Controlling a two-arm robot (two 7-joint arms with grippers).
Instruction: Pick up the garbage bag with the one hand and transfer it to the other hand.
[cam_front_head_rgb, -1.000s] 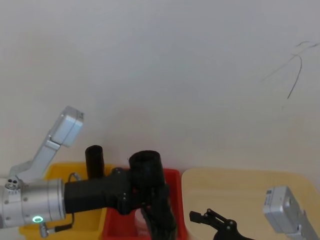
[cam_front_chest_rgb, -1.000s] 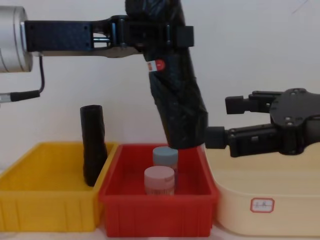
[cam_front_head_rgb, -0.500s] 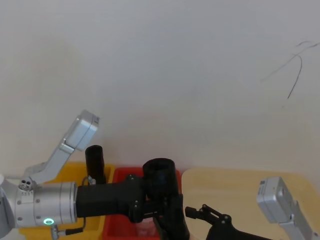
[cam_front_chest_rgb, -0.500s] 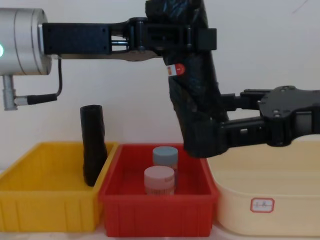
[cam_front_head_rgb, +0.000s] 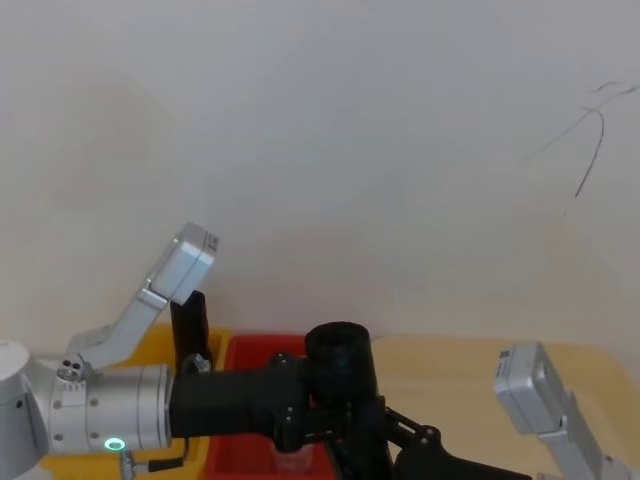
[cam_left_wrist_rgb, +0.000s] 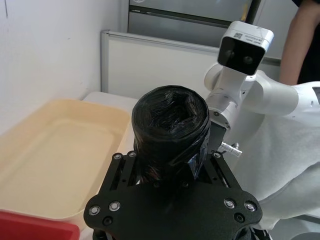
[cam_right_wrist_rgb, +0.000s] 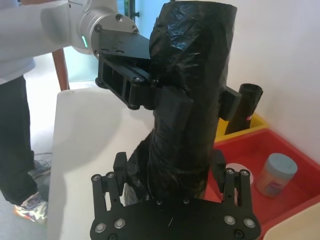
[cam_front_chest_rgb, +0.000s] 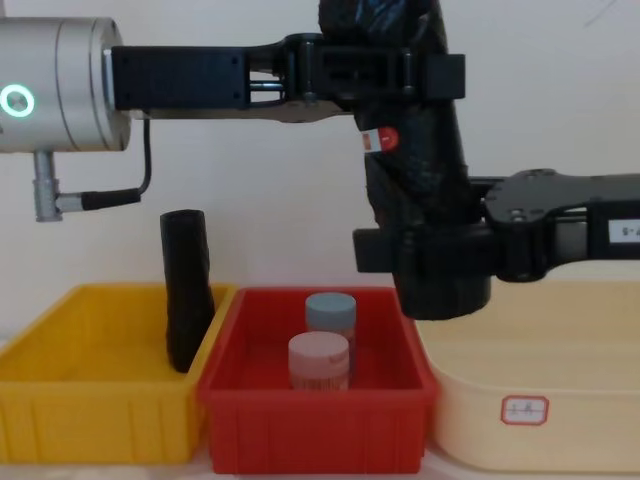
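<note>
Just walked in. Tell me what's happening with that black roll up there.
A handover is in progress. The left gripper is clamped on the upper part of the garbage bag, holding it roughly upright in the air over where the red bin meets the beige tray. The right gripper sits around the roll's lower part, but it is still open and not gripping yet. A plain black roll stands in the yellow bin.
</note>
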